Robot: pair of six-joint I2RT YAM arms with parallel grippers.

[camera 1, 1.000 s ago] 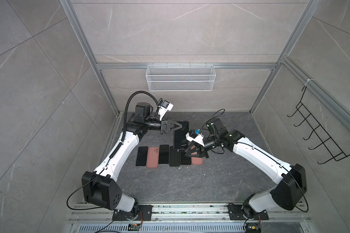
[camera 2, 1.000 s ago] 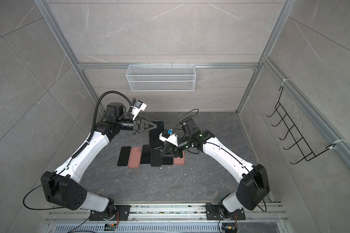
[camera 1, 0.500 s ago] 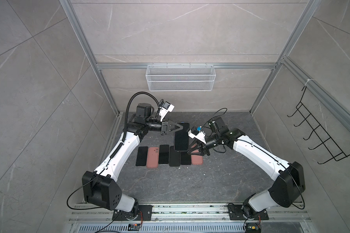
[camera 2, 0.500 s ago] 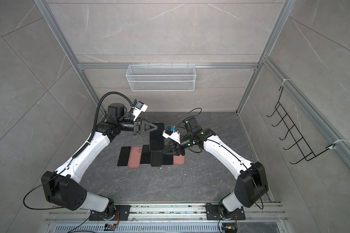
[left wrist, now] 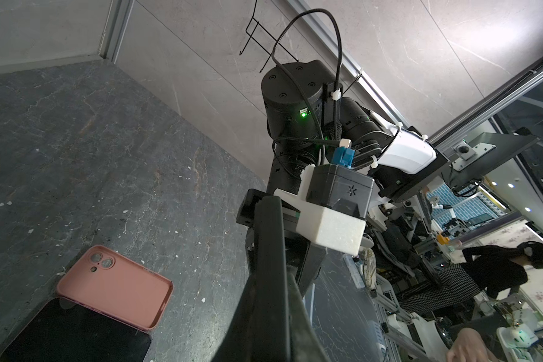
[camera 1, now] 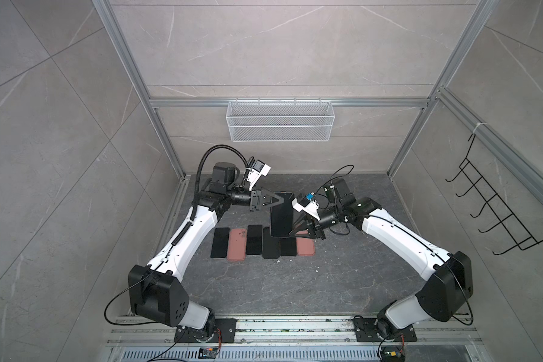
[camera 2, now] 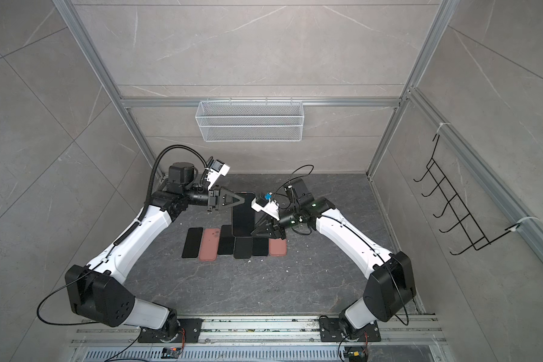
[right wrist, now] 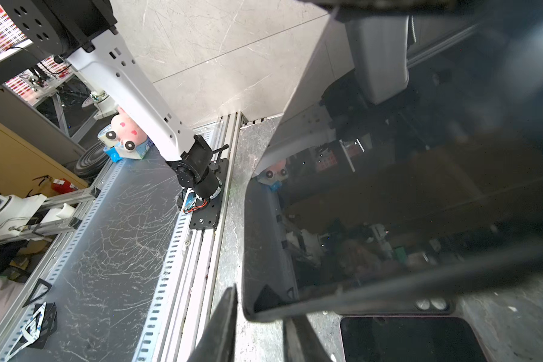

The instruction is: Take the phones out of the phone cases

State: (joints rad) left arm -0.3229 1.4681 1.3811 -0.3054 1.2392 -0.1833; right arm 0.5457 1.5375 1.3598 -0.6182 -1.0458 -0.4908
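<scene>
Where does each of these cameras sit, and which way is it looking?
Top views: overhead, looking down on the tabletop; both arms show whole.
Left wrist: on the left arm, facing the right arm; left gripper in the foreground.
Right wrist: on the right arm, facing the phone and the left arm; its fingers show.
Shared: the pink case, in left wrist and top views.

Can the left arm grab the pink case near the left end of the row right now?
Probably not yet: the left gripper is shut on the raised phone. The pink case itself lies uncovered.
</scene>
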